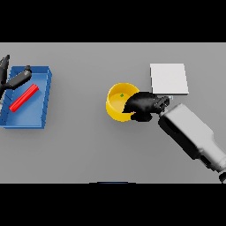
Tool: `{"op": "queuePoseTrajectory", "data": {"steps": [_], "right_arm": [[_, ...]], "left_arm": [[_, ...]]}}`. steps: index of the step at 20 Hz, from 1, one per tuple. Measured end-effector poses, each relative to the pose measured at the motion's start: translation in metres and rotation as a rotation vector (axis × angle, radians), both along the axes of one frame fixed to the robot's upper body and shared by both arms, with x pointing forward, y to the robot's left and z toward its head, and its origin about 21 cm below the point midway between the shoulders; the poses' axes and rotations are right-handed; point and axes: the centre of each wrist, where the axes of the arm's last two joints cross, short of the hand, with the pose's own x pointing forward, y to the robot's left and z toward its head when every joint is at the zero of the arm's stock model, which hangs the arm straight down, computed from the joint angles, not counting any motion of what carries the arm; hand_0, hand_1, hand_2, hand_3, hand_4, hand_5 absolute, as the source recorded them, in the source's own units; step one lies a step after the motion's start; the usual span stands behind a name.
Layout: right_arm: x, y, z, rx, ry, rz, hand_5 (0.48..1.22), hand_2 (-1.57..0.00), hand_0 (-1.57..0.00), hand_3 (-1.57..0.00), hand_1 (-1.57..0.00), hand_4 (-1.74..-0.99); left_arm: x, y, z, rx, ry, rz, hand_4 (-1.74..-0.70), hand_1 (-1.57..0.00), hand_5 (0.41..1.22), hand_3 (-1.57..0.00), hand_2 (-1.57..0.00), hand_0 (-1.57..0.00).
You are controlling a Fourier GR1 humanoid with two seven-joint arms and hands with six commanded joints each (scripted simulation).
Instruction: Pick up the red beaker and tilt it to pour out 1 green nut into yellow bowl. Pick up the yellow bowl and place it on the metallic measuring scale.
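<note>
Head view, left edge: left hand (pixel 13 79) hangs spread above the blue tray (pixel 44 95) holding the red beaker (pixel 24 98). Mid-frame, right hand (pixel 143 106) curls onto the yellow bowl (pixel 115 106); a tilted lift toward the scale (pixel 169 78) could spill the green nut (pixel 122 95).

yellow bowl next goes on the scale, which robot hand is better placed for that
Right. The right robot hand is already curled on the yellow bowl rim, beside the scale; the left robot hand is far off over the blue tray.
</note>
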Motion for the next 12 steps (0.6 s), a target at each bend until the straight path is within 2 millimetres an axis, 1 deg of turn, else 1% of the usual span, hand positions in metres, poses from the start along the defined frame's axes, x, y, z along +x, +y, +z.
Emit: {"op": "queuePoseTrajectory", "data": {"steps": [1,2,3,4,5,6,7,8,10,12], "right_arm": [[-0.001,0.0,0.005,0.005,-0.005,-0.001,1.214,-1.47,-1.54,-1.27,-1.54,-1.731],[-0.003,-0.003,0.01,0.014,-0.008,0.006,1.215,-1.49,-1.55,-1.33,-1.55,-1.732],[-0.002,-0.003,0.022,0.015,-0.022,0.006,1.216,-1.51,-1.55,-1.38,-1.55,-1.731],[-0.002,-0.005,0.035,0.013,-0.046,0.006,1.217,-1.52,-1.56,-1.36,-1.55,-1.73],[0.001,-0.007,0.042,0.003,-0.064,-0.008,1.218,-1.53,-1.56,-1.35,-1.56,-1.728],[-0.001,-0.009,0.048,-0.006,-0.072,-0.023,1.219,-1.54,-1.56,-1.34,-1.56,-1.726],[-0.002,-0.012,0.055,-0.009,-0.079,-0.032,1.219,-1.54,-1.56,-1.31,-1.56,-1.724],[0.001,-0.01,0.065,-0.012,-0.11,-0.046,1.219,-1.55,-1.56,-1.29,-1.56,-1.723],[0.0,-0.012,0.072,-0.004,-0.112,-0.07,1.219,-1.56,-1.57,-1.25,-1.57,-1.72],[-0.005,-0.015,0.072,-0.003,-0.102,-0.068,1.22,-1.56,-1.57,-1.24,-1.57,-1.719]], "left_arm": [[0.001,-0.001,0.001,0.0,0.001,-0.001,-0.8,0.0,0.723,0.0,0.0,0.0],[0.001,0.0,0.0,0.003,-0.004,-0.004,-0.8,0.0,0.723,0.0,0.0,0.0],[0.001,0.002,-0.001,0.004,0.001,0.001,-0.8,0.0,0.721,0.0,0.0,0.0],[0.0,0.001,0.0,0.003,-0.001,-0.006,-0.8,0.0,0.719,0.0,0.0,0.0],[-0.001,0.001,0.001,0.003,-0.001,-0.006,-0.8,0.0,0.719,0.0,0.0,0.0],[0.003,-0.001,0.001,0.0,0.005,0.004,-0.8,0.0,0.72,0.0,0.0,0.0],[0.001,0.001,0.001,0.005,0.001,0.0,-0.8,0.0,0.722,0.0,0.0,0.0],[0.001,0.001,0.0,0.002,0.004,-0.006,-0.8,0.0,0.723,0.0,0.0,0.0],[0.003,0.0,0.001,-0.01,-0.003,-0.006,-0.81,0.0,0.723,0.0,0.0,0.0],[0.002,0.0,0.005,-0.007,-0.006,-0.01,-0.8,0.0,0.723,0.0,0.0,0.0]]}}
